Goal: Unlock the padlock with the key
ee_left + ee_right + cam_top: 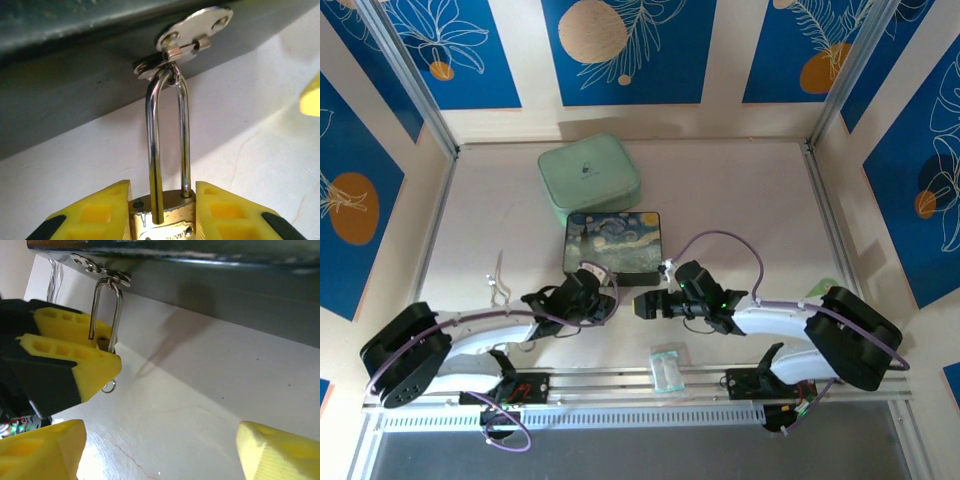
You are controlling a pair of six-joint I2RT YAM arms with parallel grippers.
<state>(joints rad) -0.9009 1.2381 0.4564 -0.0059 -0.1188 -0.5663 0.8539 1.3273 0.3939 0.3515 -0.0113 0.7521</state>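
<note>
The padlock [172,205], brass body and long silver shackle [152,130], hangs from the metal hasp [195,30] on the dark starry-night box [612,240]. My left gripper [162,200] is shut on the brass body. The shackle's left leg sits outside its hole in the body, while the right leg stays seated. In the right wrist view the padlock [104,344] shows between the left gripper's yellow fingers [95,367], with a small silver ring [109,387] hanging beneath; the key's blade is hidden. My right gripper [157,440] stands open just right of the lock, holding nothing.
A mint-green case [588,178] lies behind the box. A clear plastic packet [668,368] rests on the rail at the near edge between the arm bases. Both grippers [595,295] [645,303] meet at the box's front side.
</note>
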